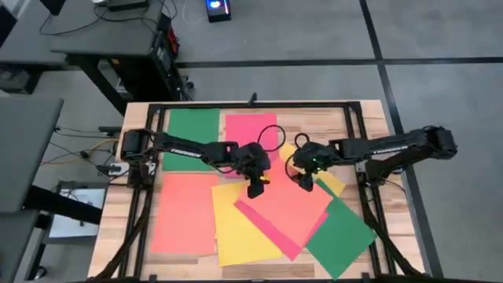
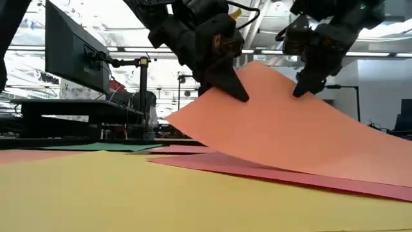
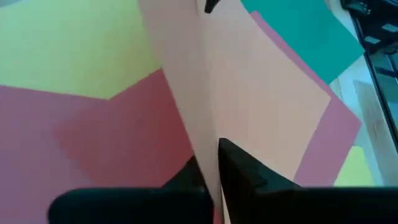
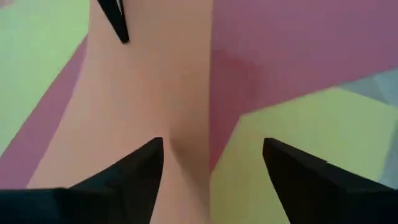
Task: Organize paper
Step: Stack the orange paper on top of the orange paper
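Lifting: the left gripper (image 2: 239, 93) had its jaws pinching 1 edge of the orange sheet (image 2: 283, 129), raised off the pile mid-desk.
Right gripper (image 4: 211, 158): jaws spread, astride the same edge, not gripping.
Paper: the other sheets (image 1: 236, 228) lay overlapped from the desk's far edge to its near edge.
Risk: held at 1 point, the sheet could crease, tear or slip free.

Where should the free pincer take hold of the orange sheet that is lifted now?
Probably at its raised far edge, coming from above. The left pincer is shut on that edge of the orange sheet, which curves up off the pile while its near end lies flat. The right pincer hangs open beside the same edge; only this lifted edge lets a finger pass under the sheet.
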### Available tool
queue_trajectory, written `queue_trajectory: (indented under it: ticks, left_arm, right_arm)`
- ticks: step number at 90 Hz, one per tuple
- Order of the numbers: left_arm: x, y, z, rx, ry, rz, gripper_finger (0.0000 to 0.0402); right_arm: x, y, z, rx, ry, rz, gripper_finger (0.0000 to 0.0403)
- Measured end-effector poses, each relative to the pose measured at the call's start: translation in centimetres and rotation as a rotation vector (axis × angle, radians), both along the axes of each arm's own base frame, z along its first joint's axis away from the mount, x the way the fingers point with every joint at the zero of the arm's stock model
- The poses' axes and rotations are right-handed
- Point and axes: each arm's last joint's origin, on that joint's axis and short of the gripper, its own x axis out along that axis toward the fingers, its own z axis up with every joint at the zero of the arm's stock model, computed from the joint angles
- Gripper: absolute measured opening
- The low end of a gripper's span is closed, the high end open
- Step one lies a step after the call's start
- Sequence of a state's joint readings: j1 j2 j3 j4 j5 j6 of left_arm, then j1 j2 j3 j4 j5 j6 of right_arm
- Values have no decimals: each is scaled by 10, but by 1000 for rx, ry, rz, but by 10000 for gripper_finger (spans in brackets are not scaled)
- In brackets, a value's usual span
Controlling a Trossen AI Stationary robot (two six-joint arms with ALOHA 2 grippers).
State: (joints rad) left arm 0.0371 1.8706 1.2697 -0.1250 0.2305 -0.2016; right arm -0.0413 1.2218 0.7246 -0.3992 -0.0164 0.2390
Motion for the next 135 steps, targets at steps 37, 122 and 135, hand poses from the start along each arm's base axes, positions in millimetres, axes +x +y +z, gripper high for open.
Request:
queue_trajectory:
  ticks: [37,122,135]
  left_arm:
    - [-1,0,-1,18,11,4,0]
    - [-12,-31,143,122,159,-79,0]
    - [-32,-45,169,144,189,-82,0]
  right_arm:
    - [2,-4,0,143,-20,88,97]
    - [21,34,82,237,-346,266,0]
    - [34,41,89,246,-464,294,0]
